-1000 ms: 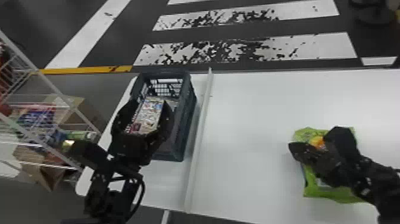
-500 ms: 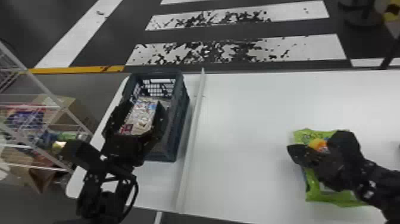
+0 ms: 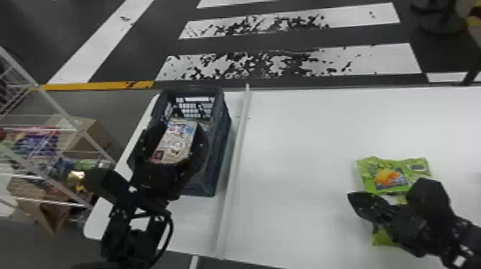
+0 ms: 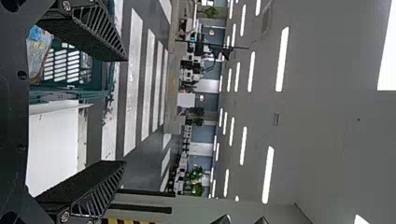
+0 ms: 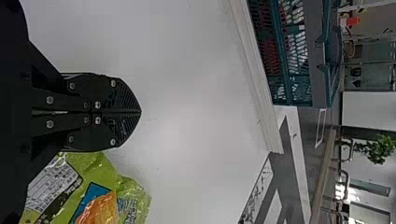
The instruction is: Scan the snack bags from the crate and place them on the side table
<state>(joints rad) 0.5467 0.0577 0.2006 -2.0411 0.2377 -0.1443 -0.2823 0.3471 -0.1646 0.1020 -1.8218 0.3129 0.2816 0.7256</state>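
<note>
In the head view my left gripper (image 3: 181, 126) is open above the dark crate (image 3: 222, 143), with a colourful printed snack bag (image 3: 176, 141) showing between its fingers. The left wrist view has the same gripper (image 4: 124, 111) with its fingers wide apart and a bit of the crate (image 4: 93, 79) beside one finger. My right gripper (image 3: 352, 197) is over a green snack bag (image 3: 390, 175) on the white table, hiding part of it. Seen from the right wrist, that gripper (image 5: 140, 112) is shut with its fingertips together, beside the green bag (image 5: 93, 186).
A raised white strip (image 3: 234, 171) crosses the white table (image 3: 304, 143) between the crate and the green bag. At the left stands a wire rack (image 3: 53, 103) with packages and cardboard boxes. Beyond the table is a striped floor.
My right gripper has drawn back toward the table's near side, uncovering more of the green bag. My left gripper stays over the crate. The head view has shifted slightly.
</note>
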